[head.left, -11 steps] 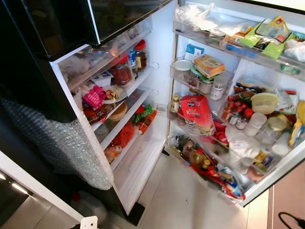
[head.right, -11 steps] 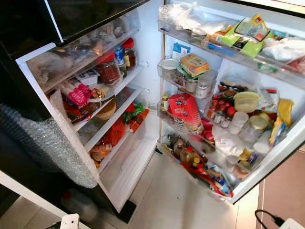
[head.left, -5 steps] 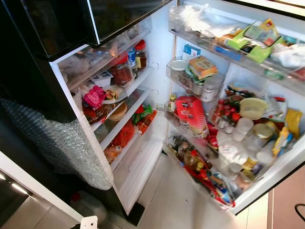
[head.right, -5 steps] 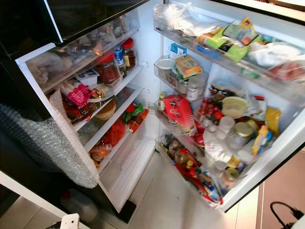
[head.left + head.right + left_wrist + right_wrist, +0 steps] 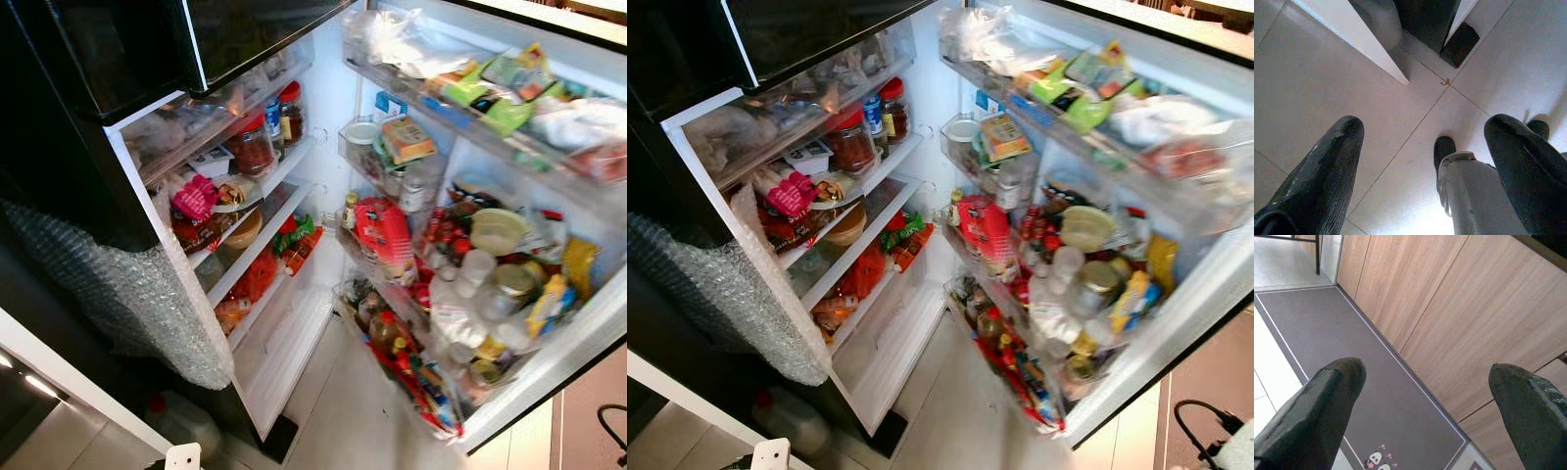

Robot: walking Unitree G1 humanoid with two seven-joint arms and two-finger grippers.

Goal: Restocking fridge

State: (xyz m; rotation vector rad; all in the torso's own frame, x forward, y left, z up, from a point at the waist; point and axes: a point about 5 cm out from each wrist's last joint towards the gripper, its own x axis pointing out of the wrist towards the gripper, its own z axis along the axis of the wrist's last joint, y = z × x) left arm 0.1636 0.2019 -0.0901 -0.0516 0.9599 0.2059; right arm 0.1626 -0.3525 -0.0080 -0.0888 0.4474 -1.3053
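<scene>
1. Fridge [image 5: 284, 323] stands open straight ahead, its white shelves packed with jars, boxes and bags.
2. Its door [image 5: 549, 367] hangs at the right, the racks crammed with bottles, tubs and packets; this side looks blurred.
3. A red-lidded jar [image 5: 251, 147] sits on an upper shelf.
4. The left gripper [image 5: 1425, 161] hangs over pale floor tiles [image 5: 1312, 83], fingers spread wide, nothing between them.
5. The right gripper [image 5: 1425, 406] is likewise wide and empty, above a grey mat [image 5: 1352, 382] beside wooden cabinets [image 5: 1459, 308].
</scene>
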